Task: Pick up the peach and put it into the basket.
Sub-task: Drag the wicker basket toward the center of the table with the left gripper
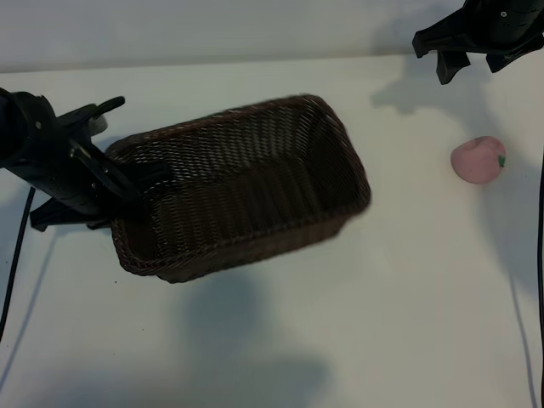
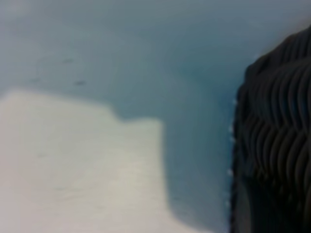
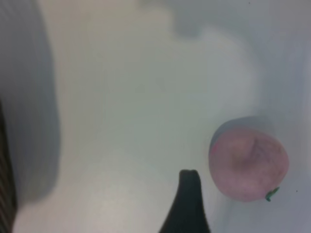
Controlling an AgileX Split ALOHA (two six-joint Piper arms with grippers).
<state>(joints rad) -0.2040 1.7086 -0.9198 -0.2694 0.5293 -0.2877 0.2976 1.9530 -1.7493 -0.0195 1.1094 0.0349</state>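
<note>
The dark-brown wicker basket (image 1: 246, 187) lies at the table's middle left, its right end blurred. My left gripper (image 1: 127, 183) is at the basket's left end, one finger inside the rim and one outside, shut on that rim. The left wrist view shows the woven basket wall (image 2: 277, 145) close by at the right and the shadowed white table beside it. The pale-pink peach (image 1: 478, 160) sits on the table at the far right, apart from the basket. My right gripper (image 1: 472, 61) hangs open at the top right, above and behind the peach. In the right wrist view one dark finger (image 3: 188, 204) shows beside the peach (image 3: 249, 165), not touching it.
The white table (image 1: 340, 323) carries only the basket and the peach. Cables run down both side edges (image 1: 13, 272). Arm shadows fall in front of the basket and behind the peach.
</note>
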